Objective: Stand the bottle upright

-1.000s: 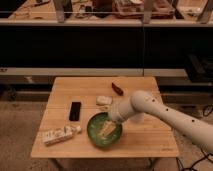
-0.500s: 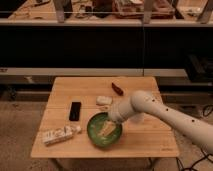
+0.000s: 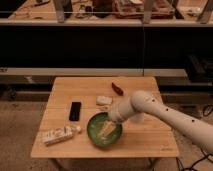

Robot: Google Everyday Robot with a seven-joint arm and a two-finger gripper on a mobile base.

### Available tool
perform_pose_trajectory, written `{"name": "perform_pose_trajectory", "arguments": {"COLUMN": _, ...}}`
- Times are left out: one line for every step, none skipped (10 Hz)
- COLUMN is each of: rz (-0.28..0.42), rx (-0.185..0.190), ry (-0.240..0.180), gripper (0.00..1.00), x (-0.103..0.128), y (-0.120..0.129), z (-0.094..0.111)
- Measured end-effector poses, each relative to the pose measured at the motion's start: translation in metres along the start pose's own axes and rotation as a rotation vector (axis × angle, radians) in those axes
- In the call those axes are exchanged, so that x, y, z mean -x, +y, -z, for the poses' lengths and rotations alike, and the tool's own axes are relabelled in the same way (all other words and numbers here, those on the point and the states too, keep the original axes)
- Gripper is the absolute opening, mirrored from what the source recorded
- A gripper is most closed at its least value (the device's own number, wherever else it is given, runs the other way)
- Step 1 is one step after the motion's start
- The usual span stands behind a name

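The bottle (image 3: 59,135) lies on its side near the front left corner of the wooden table (image 3: 145,137), its small cap pointing right toward the green bowl (image 3: 95,134). It is pale with a whitish printed label. My white arm (image 3: 165,112) reaches in from the right, and my gripper (image 3: 108,127) hangs over the inside of the bowl, to the right of the bottle and apart from it. The gripper's pale yellowish fingers show over the bowl.
A black phone (image 3: 75,110) lies left of centre. A small flat white block (image 3: 104,100) sits behind the bowl. A red pepper-like object (image 3: 117,89) lies toward the back. Dark shelving stands behind the table.
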Motion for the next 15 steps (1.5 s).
{"name": "perform_pose_trajectory", "arguments": {"rz": 0.0, "rx": 0.0, "ry": 0.0, "gripper": 0.8, "x": 0.0, "y": 0.0, "z": 0.0}}
{"name": "perform_pose_trajectory", "arguments": {"rz": 0.0, "rx": 0.0, "ry": 0.0, "gripper": 0.8, "x": 0.0, "y": 0.0, "z": 0.0}}
{"name": "perform_pose_trajectory", "arguments": {"rz": 0.002, "rx": 0.002, "ry": -0.003, "gripper": 0.8, "x": 0.0, "y": 0.002, "z": 0.0}}
{"name": "perform_pose_trajectory", "arguments": {"rz": 0.018, "rx": -0.004, "ry": -0.009, "gripper": 0.8, "x": -0.004, "y": 0.007, "z": -0.007}}
{"name": "perform_pose_trajectory", "arguments": {"rz": 0.042, "rx": -0.006, "ry": -0.023, "gripper": 0.8, "x": -0.008, "y": 0.014, "z": -0.015}}
{"name": "perform_pose_trajectory", "arguments": {"rz": 0.078, "rx": -0.013, "ry": -0.037, "gripper": 0.8, "x": -0.016, "y": 0.025, "z": -0.031}}
{"name": "perform_pose_trajectory", "arguments": {"rz": 0.103, "rx": -0.021, "ry": -0.039, "gripper": 0.8, "x": -0.023, "y": 0.031, "z": -0.041}}
{"name": "perform_pose_trajectory", "arguments": {"rz": 0.126, "rx": -0.035, "ry": -0.036, "gripper": 0.8, "x": -0.031, "y": 0.036, "z": -0.052}}
{"name": "perform_pose_trajectory", "arguments": {"rz": 0.15, "rx": -0.053, "ry": -0.023, "gripper": 0.8, "x": -0.041, "y": 0.042, "z": -0.063}}
{"name": "perform_pose_trajectory", "arguments": {"rz": 0.169, "rx": -0.08, "ry": 0.002, "gripper": 0.8, "x": -0.049, "y": 0.047, "z": -0.076}}
{"name": "perform_pose_trajectory", "arguments": {"rz": 0.18, "rx": -0.102, "ry": 0.012, "gripper": 0.8, "x": -0.052, "y": 0.048, "z": -0.083}}
{"name": "perform_pose_trajectory", "arguments": {"rz": 0.196, "rx": -0.137, "ry": 0.007, "gripper": 0.8, "x": -0.053, "y": 0.046, "z": -0.092}}
{"name": "perform_pose_trajectory", "arguments": {"rz": 0.214, "rx": -0.172, "ry": -0.01, "gripper": 0.8, "x": -0.051, "y": 0.043, "z": -0.1}}
{"name": "perform_pose_trajectory", "arguments": {"rz": 0.226, "rx": -0.204, "ry": -0.03, "gripper": 0.8, "x": -0.048, "y": 0.041, "z": -0.106}}
{"name": "perform_pose_trajectory", "arguments": {"rz": 0.233, "rx": -0.224, "ry": -0.041, "gripper": 0.8, "x": -0.046, "y": 0.039, "z": -0.11}}
